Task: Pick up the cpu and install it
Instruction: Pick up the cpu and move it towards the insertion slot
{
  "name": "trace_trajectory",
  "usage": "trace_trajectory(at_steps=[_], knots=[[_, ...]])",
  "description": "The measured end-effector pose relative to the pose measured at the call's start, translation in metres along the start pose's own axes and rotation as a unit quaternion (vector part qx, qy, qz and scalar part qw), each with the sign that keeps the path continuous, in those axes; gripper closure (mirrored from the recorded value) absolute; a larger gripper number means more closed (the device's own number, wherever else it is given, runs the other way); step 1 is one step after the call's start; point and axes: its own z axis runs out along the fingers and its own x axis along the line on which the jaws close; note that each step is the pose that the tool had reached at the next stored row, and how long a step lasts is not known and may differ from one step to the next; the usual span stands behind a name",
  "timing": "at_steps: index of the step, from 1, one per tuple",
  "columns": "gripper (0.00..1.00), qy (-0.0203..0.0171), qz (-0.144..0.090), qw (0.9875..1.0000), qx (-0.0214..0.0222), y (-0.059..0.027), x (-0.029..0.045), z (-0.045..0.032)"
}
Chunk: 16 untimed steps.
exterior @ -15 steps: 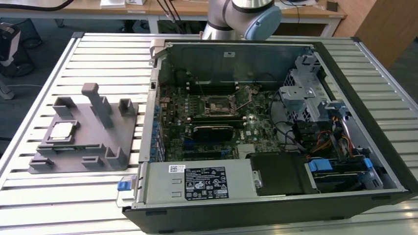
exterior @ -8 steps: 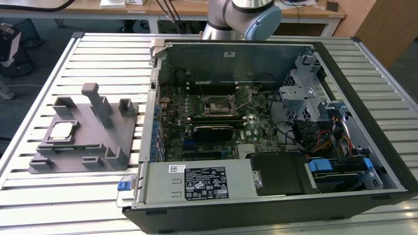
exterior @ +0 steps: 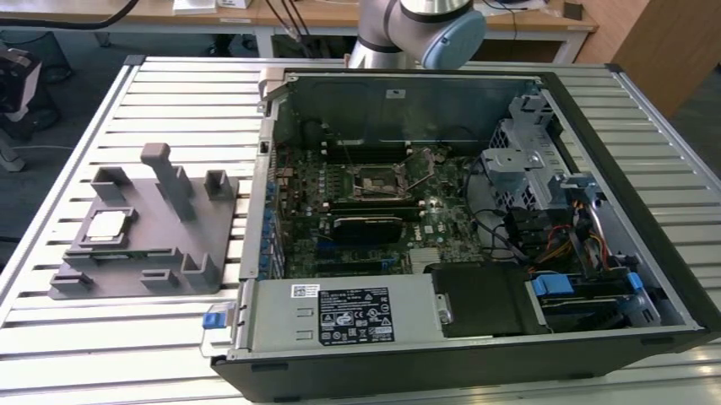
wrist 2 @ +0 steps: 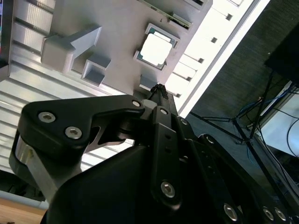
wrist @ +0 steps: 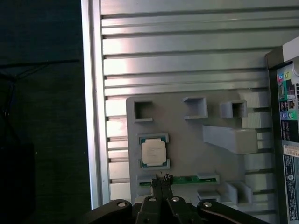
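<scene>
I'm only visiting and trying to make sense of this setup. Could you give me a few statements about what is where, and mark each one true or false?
1. The cpu lies in the grey fixture, outside the computer case. True.
2. The jaws are clamped on the cpu. False: they are shut on nothing and are apart from the cpu.
3. The computer case lies open, with its motherboard showing. True.
4. The cpu sits in the motherboard's socket. False: it is in the grey fixture, on the exterior view's left of the case.
5. A green memory stick lies in the grey fixture near the cpu. True.
</scene>
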Motion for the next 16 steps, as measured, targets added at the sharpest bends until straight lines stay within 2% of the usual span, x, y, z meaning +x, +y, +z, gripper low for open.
trace_trajectory(at_steps=[13, 14, 16], knots=[[0.89, 0.0020, -0.001, 1.0000, 0.0021, -0.0005, 0.0002, 0.0113], [0.89, 0.0016, -0.001, 1.0000, 0.0021, -0.0009, 0.0002, 0.0123], [0.89, -0.0014, -0.001, 1.0000, 0.0020, -0.0013, 0.0002, 0.0138]])
